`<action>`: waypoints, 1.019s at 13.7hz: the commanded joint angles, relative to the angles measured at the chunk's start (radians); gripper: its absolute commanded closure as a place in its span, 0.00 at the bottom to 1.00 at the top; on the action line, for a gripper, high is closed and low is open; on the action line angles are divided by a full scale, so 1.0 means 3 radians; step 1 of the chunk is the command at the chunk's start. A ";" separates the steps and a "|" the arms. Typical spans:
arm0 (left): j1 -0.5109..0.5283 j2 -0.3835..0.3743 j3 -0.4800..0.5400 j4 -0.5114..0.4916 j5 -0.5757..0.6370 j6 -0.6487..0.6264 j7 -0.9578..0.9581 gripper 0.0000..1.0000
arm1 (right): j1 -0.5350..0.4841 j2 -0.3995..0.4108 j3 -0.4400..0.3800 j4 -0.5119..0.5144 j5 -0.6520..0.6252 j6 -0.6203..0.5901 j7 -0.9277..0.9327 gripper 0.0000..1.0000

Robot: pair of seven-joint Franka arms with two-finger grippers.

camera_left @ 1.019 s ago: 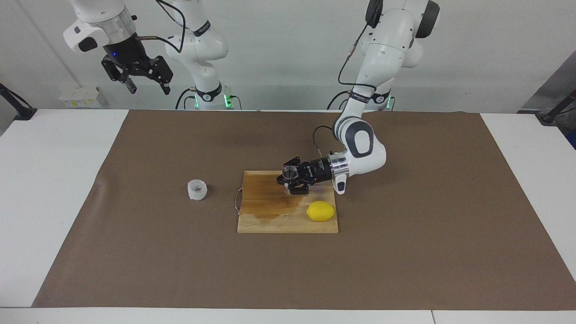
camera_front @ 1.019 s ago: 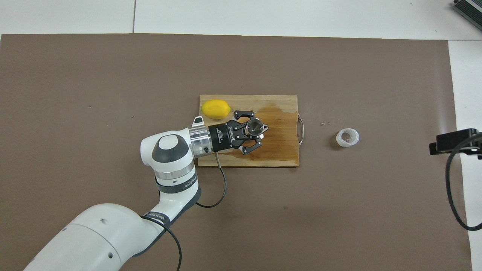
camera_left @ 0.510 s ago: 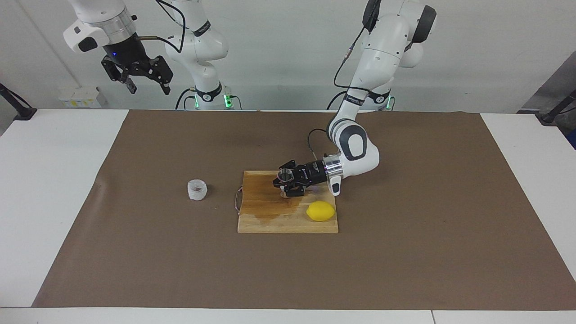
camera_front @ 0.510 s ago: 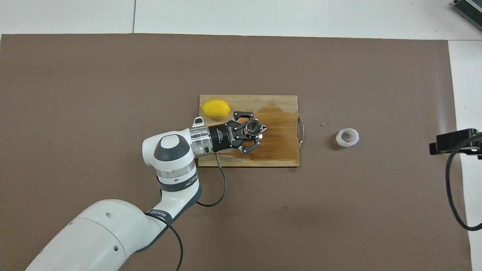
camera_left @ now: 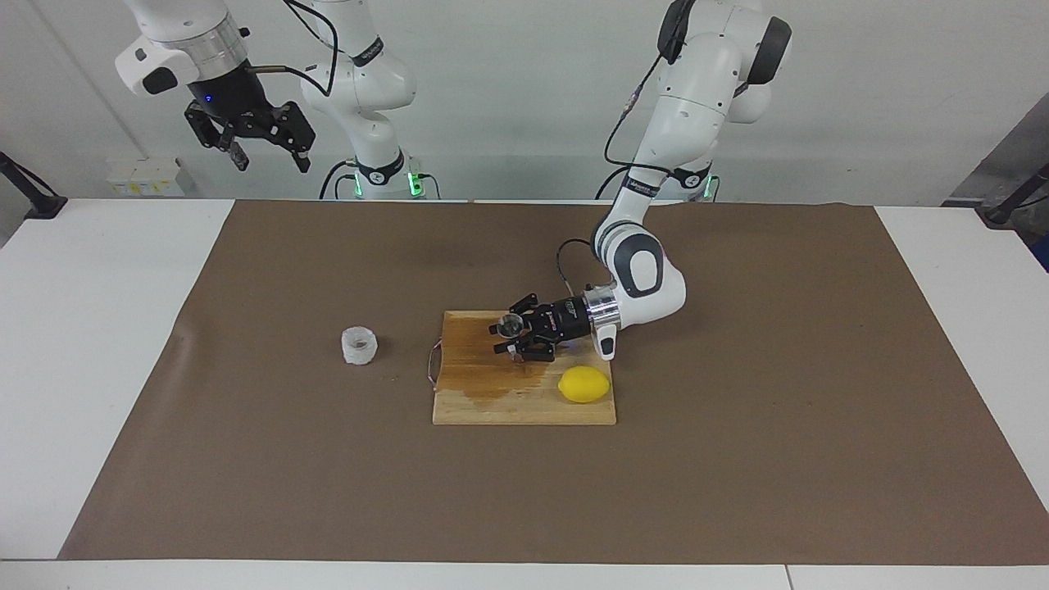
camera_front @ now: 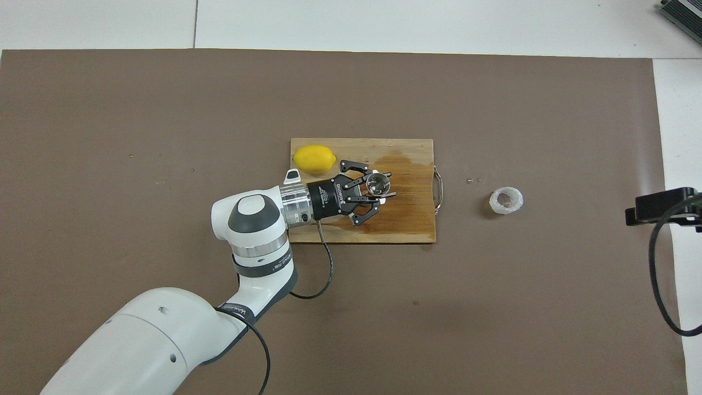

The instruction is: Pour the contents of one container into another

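Steel caught the light on the cutting board (camera_left: 492, 406): the jigger (camera_left: 510, 326) stood there near the middle, beside the wet stain, with the left tool (camera_left: 515, 338) around it. A second before, the tool was clamped together on the jigger's waist; now its fingers seemed to have begun to part, and the arm had come down a little. I judged this as the jigger being set down and released, so the carrying step looked finished, though I could not tell if the fingers were already free of the metal (they were very close to it).

The white ribbed cup (camera_left: 359, 346) stood on the brown paper of the desk, well apart from the board, toward the right arm's end. The lemon (camera_left: 584, 384) lay on the board's corner, farther from the robots than the jigger. The right tool (camera_left: 250, 143) waited high in the air, fingers apart and empty.
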 commanded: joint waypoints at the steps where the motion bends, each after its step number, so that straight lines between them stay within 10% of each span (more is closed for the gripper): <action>1: 0.0045 -0.0103 -0.0001 -0.0005 0.0135 0.0088 -0.0019 0.00 | -0.0015 -0.0049 0.0012 -0.0043 -0.0016 -0.0004 0.0023 0.00; 14: 0.0132 -0.0507 0.0034 0.0010 0.1739 0.0144 -0.0096 0.00 | -0.0015 -0.0049 0.0012 -0.0043 -0.0016 -0.0009 0.0023 0.00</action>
